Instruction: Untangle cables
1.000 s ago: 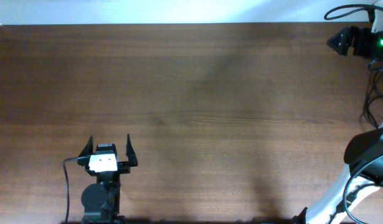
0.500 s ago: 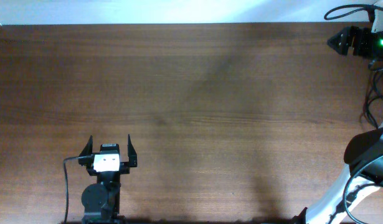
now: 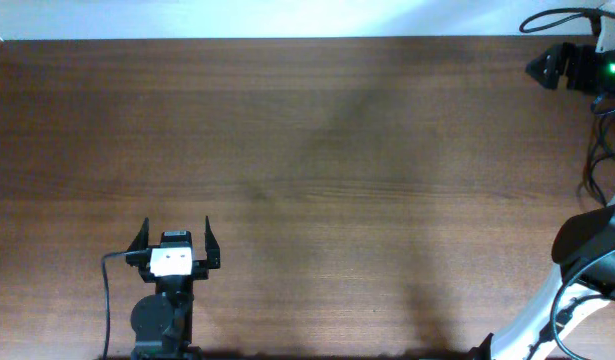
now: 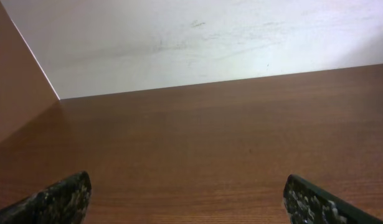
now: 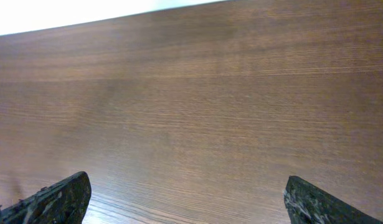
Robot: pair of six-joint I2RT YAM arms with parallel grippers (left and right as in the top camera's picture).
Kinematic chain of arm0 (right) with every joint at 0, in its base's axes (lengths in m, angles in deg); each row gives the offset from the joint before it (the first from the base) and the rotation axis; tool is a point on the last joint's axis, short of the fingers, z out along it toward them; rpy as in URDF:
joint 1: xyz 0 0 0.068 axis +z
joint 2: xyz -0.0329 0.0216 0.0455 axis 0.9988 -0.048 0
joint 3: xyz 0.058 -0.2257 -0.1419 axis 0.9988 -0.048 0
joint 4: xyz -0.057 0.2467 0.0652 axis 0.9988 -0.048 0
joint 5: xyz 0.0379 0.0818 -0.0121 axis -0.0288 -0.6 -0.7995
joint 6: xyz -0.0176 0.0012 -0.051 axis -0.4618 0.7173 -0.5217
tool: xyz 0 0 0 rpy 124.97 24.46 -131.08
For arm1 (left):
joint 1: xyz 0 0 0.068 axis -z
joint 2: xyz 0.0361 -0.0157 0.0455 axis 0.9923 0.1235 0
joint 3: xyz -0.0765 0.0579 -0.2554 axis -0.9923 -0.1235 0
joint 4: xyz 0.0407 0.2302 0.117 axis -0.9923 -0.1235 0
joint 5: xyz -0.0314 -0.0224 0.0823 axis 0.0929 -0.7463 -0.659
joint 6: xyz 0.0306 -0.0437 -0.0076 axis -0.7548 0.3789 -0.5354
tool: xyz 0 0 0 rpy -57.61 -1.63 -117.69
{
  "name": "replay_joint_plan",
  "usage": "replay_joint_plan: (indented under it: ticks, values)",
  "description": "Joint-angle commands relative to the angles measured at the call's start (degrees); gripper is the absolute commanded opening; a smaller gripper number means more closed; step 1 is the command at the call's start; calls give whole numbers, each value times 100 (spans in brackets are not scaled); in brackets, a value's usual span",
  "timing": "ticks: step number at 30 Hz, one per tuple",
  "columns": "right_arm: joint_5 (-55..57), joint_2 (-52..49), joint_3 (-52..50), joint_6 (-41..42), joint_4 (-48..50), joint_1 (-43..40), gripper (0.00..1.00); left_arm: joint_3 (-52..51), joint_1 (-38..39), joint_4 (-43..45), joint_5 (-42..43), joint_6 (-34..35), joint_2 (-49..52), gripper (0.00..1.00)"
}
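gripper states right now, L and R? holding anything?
Left gripper: open, holding nothing.
Right gripper: open, holding nothing.

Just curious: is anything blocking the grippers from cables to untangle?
Nothing visible does, and loose cables show at the table's right edge. The left gripper and right gripper hang open over the table, only bare wood ahead of them.
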Motion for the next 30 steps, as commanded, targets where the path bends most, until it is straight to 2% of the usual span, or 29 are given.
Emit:
replay_joint_plan:
  ticks: [1,6,10,16,18,21,24,30]
  values:
    - [280,870,7,-11,4,378,99,-9,-20,-35,61,92,-48,99]
    - [280,2485,7,-11,4,1600,99,-9,-20,-35,61,92,-48,99]
    - [278,3185,7,-11,2,2671,99,-9,-20,-35,61,92,-48,99]
    - [319,3974,-48,-57,7,3053,99,-9,-20,-35,61,92,-48,99]
    - [1209,4354,-236,-258,177,3049,99,-9,-20,-35,61,92,-48,99]
    - [1473,5152,-1727,-1187,1847,3049,99,-9,-20,-35,61,92,-48,99]
    - [1478,5941,-3545,-1283,3407,3049,99,-9,-20,-35,61,92,-48,99]
    - [1838,6850,-6465,-1283,4951,3049,99,-9,-20,-35,61,92,-48,99]
